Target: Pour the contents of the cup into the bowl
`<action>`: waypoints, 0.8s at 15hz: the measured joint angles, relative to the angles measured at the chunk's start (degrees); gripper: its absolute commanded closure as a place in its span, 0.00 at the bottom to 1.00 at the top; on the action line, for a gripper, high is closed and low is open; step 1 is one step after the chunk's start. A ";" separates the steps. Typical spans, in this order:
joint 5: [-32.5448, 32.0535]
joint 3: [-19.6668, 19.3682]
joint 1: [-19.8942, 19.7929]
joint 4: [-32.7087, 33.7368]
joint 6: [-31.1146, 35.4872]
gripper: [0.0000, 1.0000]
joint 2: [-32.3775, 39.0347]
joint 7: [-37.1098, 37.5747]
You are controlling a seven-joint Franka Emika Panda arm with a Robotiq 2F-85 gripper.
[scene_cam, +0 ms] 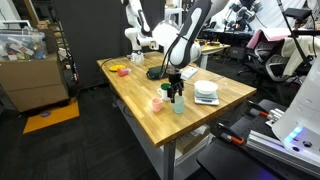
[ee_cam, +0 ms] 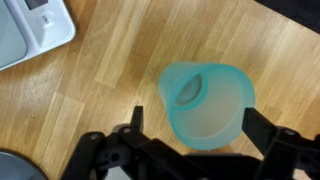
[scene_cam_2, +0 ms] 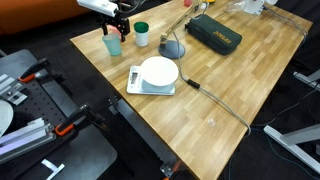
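The cup (ee_cam: 205, 100) is a tall, translucent pale blue-green tumbler standing upright on the wooden table. It shows in both exterior views (scene_cam: 178, 104) (scene_cam_2: 112, 45). My gripper (ee_cam: 198, 125) is open, with one finger on each side of the cup and a small gap at one side only. It comes down on the cup from above in both exterior views (scene_cam: 176, 82) (scene_cam_2: 118, 24). The shallow white bowl (scene_cam: 206, 89) (scene_cam_2: 159, 70) sits on a white kitchen scale (scene_cam_2: 148, 87), a short way from the cup.
A short pink cup (scene_cam: 157, 104) and a short white cup with a green top (scene_cam_2: 142, 34) stand close to the tumbler. A dark green case (scene_cam_2: 213, 33) and a grey round base with a cable (scene_cam_2: 173, 48) lie further back. The scale's corner (ee_cam: 35, 30) shows in the wrist view.
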 measured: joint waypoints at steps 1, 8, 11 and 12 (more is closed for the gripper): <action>0.00 -0.01 0.00 -0.03 0.00 0.00 0.00 0.00; 0.05 -0.39 -0.47 -0.11 -0.01 0.00 0.00 0.00; 0.11 -0.52 -0.76 -0.15 0.00 0.00 -0.12 -0.09; 0.34 -0.41 -0.93 -0.16 0.10 0.00 -0.26 -0.32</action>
